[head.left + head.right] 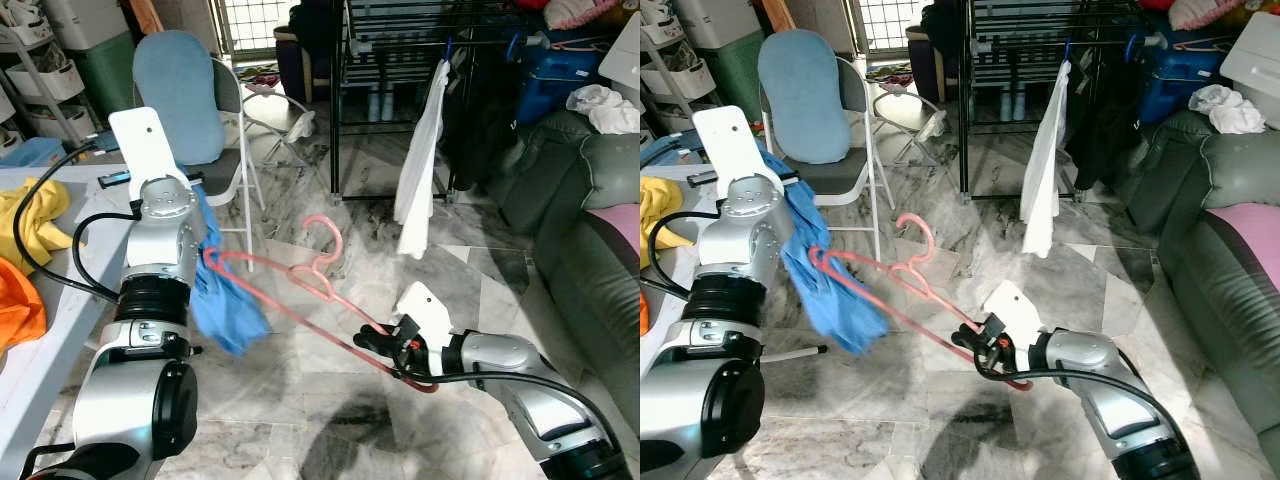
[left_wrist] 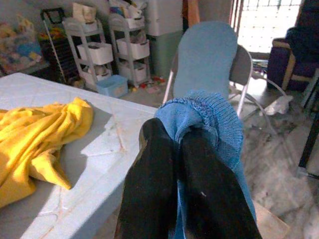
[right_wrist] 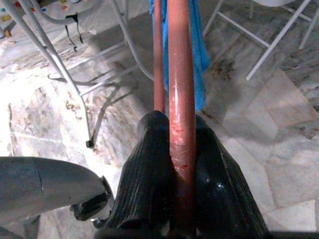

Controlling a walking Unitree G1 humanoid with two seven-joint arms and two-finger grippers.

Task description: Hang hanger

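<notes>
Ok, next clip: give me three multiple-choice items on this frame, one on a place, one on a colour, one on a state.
1. Where does the yellow cloth lie?
A. on the table
B. on the folding chair
C. on the sofa

2. What colour is the hanger?
A. white
B. pink
C. black

3. What is the left claw doing?
A. hanging open
B. gripping the hanger
C. gripping the blue garment

Key: 1 A, it rests on the pale table. 2 B, its rod runs pink between the right claw's fingers. 3 C, blue knit bunches between its fingers.
</notes>
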